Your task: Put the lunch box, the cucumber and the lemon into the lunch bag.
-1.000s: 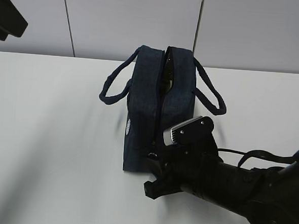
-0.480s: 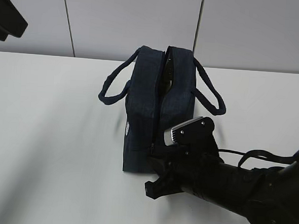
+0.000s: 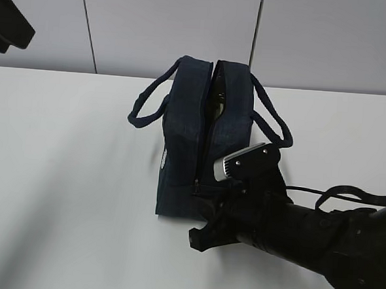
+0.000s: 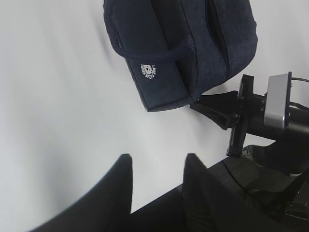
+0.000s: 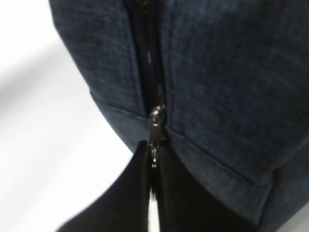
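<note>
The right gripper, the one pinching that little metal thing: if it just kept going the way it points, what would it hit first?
Probably the lunch bag. The right gripper, shut on the zipper pull, points straight at the bag's near end.

The right wrist view is filled w/ the dark navy fabric of the lunch bag (image 5: 227, 87), seen very close. A closed zipper line (image 5: 147, 58) runs down the bag near the middle-left. At its lower end sits a small metal pull (image 5: 155, 121). The right gripper (image 5: 153, 159) comes from below, its two black fingers (image 5: 137, 193) pressed together on the pull's lower part. White table (image 5: 43, 135) is on the left, blurred.
</note>
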You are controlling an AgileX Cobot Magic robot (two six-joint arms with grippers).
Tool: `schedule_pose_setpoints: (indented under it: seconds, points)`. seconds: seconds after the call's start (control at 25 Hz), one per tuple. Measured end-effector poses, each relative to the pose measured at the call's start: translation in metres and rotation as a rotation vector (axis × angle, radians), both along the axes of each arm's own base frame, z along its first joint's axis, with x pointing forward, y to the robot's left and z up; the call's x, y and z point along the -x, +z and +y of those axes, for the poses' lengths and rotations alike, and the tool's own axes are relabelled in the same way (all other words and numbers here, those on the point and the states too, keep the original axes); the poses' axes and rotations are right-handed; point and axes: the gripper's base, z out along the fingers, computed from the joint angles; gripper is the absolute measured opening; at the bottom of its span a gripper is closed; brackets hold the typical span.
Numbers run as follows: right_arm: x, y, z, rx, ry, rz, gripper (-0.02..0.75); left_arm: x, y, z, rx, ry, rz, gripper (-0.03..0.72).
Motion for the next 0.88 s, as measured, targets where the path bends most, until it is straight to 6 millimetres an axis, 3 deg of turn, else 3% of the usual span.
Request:
schedule_pose_setpoints:
  seconds: [0.48,0.88]
  points:
    - [0.004,0.01,-0.002,0.05,0.023,0.022,0.001,0.001,0.0,-0.002,0.0,-0.006,0.0,0.238]
    - [0.006,0.02,-0.003,0.055,0.028,0.01,0.0,0.01,-0.002,-0.028,-0.016,-0.113,0.002,0.238]
